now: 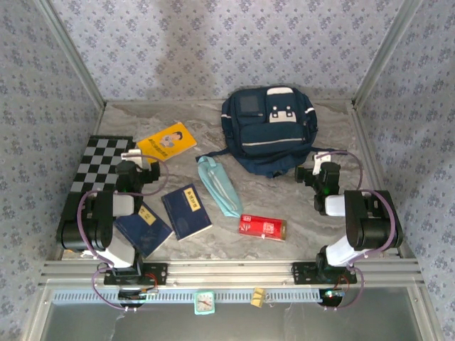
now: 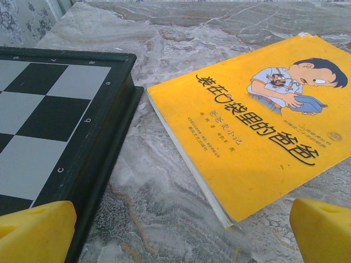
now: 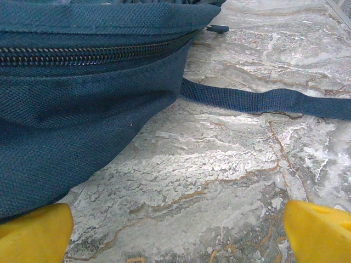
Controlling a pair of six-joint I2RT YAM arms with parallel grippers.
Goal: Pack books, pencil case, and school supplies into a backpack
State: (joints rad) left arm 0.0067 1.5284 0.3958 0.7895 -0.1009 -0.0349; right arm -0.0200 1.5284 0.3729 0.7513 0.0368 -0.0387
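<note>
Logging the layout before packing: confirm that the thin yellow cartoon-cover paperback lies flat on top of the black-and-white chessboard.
Wrong: the thin yellow paperback lies flat on the grey marble table beside the black-and-white chessboard, not on it; the left wrist view shows a gap between them.

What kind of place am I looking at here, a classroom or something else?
Probably a robot lab test cell, not a classroom: a marble-look table boxed in by patterned wall panels, with the left arm and right arm bolted to a metal rail at its near edge.
</note>
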